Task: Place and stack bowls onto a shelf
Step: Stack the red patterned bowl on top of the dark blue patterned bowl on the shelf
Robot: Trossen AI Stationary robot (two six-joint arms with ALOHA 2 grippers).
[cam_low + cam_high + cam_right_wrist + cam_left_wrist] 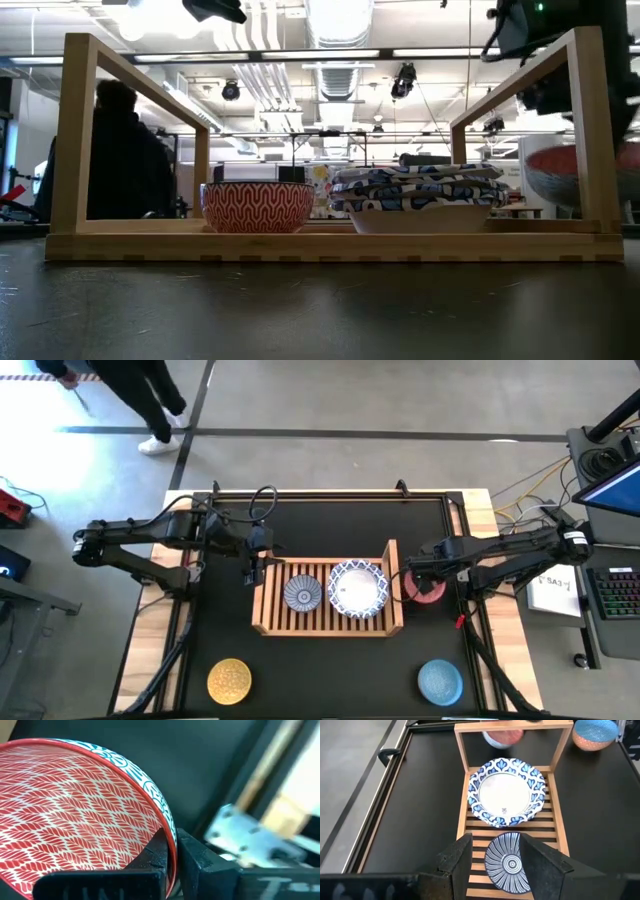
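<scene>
Red bowl (75, 805) rim pinched by right tool (172, 852) beside the shelf (392, 575); next, lift over wall. Left tool (512, 865) released, hovering.

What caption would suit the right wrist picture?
Right gripper pinching the rim of the red-patterned bowl between its shut fingers.

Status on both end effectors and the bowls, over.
Right end effector shut on red bowl beside shelf. Left end effector open above grey-blue bowl. Nothing blocking.
</scene>
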